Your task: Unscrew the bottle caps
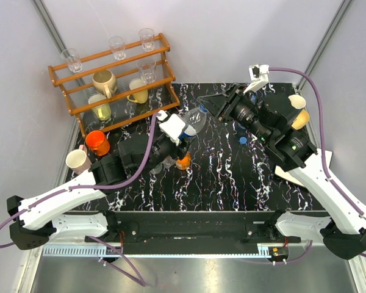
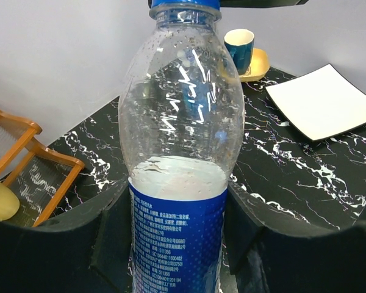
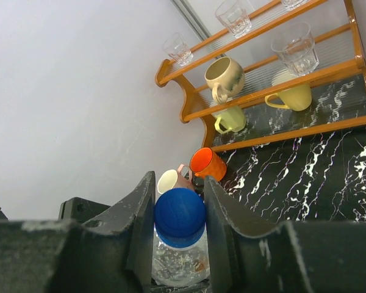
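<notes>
My left gripper [image 2: 178, 227] is around a clear bottle [image 2: 180, 140] with a blue label, holding it by the lower body, tilted above the table. Its blue cap [image 3: 179, 213] sits between the fingers of my right gripper [image 3: 179, 215], which press on it from both sides. In the top view this bottle [image 1: 194, 119] hangs mid-table between the left gripper [image 1: 180, 132] and the right gripper [image 1: 210, 108]. A squat orange bottle [image 1: 183, 162] stands on the table just under the left wrist. The other bottles are hidden.
A wooden rack [image 1: 116, 79] with glasses and mugs stands at the back left. An orange cup [image 1: 97, 141] and a pink cup [image 1: 78, 160] sit beside it. A loose blue cap [image 1: 243, 140] lies mid-table. On the right are a white plate [image 2: 323, 101] and a cup on a yellow saucer [image 2: 250, 58].
</notes>
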### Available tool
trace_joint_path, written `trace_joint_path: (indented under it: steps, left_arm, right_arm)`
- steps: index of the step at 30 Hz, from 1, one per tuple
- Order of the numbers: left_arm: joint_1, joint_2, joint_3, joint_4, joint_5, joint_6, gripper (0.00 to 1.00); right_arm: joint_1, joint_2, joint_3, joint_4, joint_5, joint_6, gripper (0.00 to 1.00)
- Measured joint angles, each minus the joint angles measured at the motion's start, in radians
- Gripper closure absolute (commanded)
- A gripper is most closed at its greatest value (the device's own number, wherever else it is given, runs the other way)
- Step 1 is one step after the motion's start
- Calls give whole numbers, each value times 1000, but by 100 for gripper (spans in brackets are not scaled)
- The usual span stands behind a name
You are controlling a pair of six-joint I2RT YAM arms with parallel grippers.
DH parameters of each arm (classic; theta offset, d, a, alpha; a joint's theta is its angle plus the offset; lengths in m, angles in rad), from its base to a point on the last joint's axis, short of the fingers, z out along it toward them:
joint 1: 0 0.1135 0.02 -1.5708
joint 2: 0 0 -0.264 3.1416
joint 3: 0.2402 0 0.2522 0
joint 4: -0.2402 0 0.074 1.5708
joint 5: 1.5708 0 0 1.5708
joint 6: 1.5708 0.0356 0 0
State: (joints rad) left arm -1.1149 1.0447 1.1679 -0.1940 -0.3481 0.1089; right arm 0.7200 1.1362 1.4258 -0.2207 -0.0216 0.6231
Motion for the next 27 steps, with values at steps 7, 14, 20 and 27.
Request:
trace_joint_path:
  steps: [7,14,20,27]
  left_arm:
    - [6,-11,0,-29,79,-5,43]
    - [58,-48,3,-59,400,-55,43]
    - [159,-64,3,-49,770,-137,44]
    - [290,-69,-1,32,1123,-283,45]
  right_arm:
    - [-2,-10,1,-4,-76,-69,100]
    - [-3,-41,56,-50,-332,-268,100]
    - [-2,-84,77,-87,-547,-428,100]
    - [-2,-122,84,-100,-706,-549,100]
